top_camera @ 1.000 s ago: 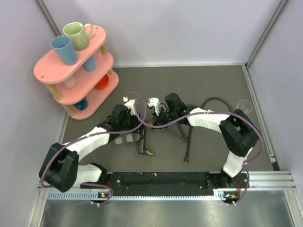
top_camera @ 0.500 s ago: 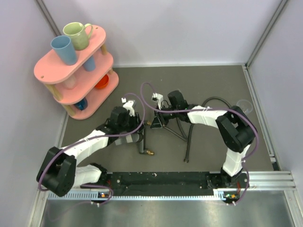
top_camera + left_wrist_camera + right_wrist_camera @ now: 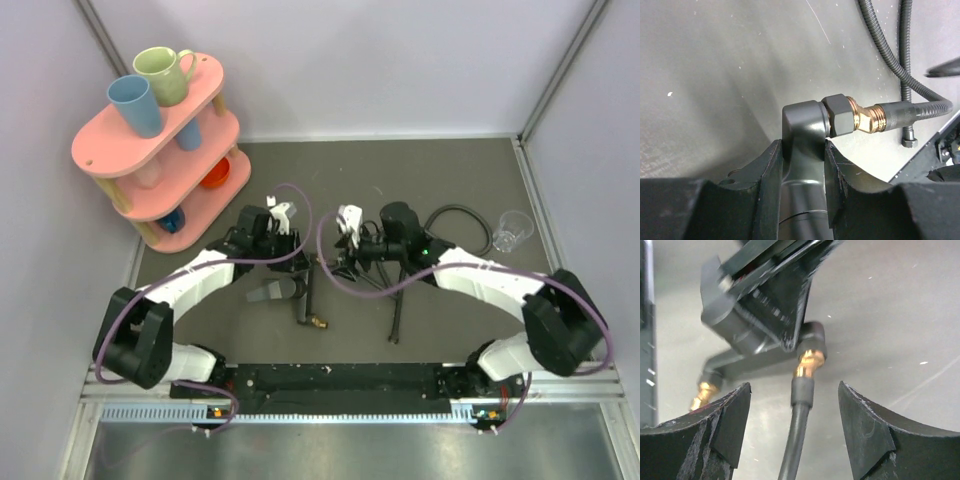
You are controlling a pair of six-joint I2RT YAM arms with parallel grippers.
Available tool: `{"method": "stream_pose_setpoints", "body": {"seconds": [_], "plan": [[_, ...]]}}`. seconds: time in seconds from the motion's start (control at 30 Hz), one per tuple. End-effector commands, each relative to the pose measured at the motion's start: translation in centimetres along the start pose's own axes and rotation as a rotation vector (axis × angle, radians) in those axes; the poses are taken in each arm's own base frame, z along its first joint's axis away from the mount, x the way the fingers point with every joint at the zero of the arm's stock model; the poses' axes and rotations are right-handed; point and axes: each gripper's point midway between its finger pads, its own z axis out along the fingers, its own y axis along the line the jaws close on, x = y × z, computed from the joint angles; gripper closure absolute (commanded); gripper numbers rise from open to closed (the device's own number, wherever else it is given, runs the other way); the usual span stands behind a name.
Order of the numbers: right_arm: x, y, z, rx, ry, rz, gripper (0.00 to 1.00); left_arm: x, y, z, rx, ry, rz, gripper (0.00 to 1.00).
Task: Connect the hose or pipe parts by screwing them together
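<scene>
Hazard: with the right tool (image 3: 794, 389) spread and touching nothing, the unsupported hose (image 3: 797, 430) may sag and lever its joint (image 3: 809, 362) crooked; forked fitting (image 3: 802, 117), centre of top view, pinched by the left tool (image 3: 802, 145), runs up-down in frame, free brass end (image 3: 318, 323) toward bottom edge.

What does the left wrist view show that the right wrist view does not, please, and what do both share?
Only the left wrist view shows a loose hose end with its nut, lying beyond the joint. Only the right wrist view shows the right gripper open, its fingers clear of the hose running between them, and a second brass end, unconnected. Both show the left gripper clamped on the forked fitting and the hose meeting its brass elbow.
</scene>
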Motion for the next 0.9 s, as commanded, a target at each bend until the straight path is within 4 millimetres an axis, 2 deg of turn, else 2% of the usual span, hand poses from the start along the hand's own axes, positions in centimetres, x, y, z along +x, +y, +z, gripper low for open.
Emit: {"method": "stream_pose_setpoints", "body": {"seconds": [0.0, 0.07, 0.1, 0.23, 0.47, 0.6, 0.7, 0.8, 0.83, 0.87], "plan": [[0.1, 1.0, -1.2, 0.071, -0.015, -0.479, 0.31, -2.2, -2.1, -1.2, 0.135, 0.039, -0.057, 1.00], [0.7, 1.3, -1.8, 0.116, -0.031, -0.609, 0.31, -1.7, -1.8, -0.9, 0.145, 0.092, -0.082, 1.00], [0.7, 1.9, -1.7, 0.107, -0.038, -0.716, 0.31, -1.6, -1.9, -1.0, 0.152, 0.117, -0.077, 1.00], [0.1, 2.5, -1.7, 0.176, -0.082, -0.916, 0.32, -0.9, -2.6, -0.5, 0.219, 0.169, -0.099, 1.00], [0.5, 0.6, -0.4, 0.258, 0.028, -1.094, 0.35, -0.4, -2.8, -0.6, 0.233, 0.224, -0.112, 1.00], [0.9, 0.1, 0.5, 0.261, 0.054, -1.138, 0.41, -0.3, -2.6, -0.6, 0.224, 0.251, -0.114, 1.00], [1.0, 0.1, 1.2, 0.258, 0.049, -1.148, 0.50, -0.2, -2.8, -0.6, 0.235, 0.258, -0.116, 1.00], [0.5, 0.0, 1.7, 0.275, 0.009, -1.128, 0.70, -0.1, -2.9, -0.6, 0.242, 0.267, -0.120, 1.00], [0.4, 0.1, 2.0, 0.276, -0.009, -1.123, 0.86, -0.1, -3.0, -0.6, 0.250, 0.268, -0.123, 1.00], [0.3, 0.1, 2.2, 0.274, -0.016, -1.120, 0.94, 0.0, -3.1, -0.7, 0.255, 0.269, -0.131, 1.00]]}}
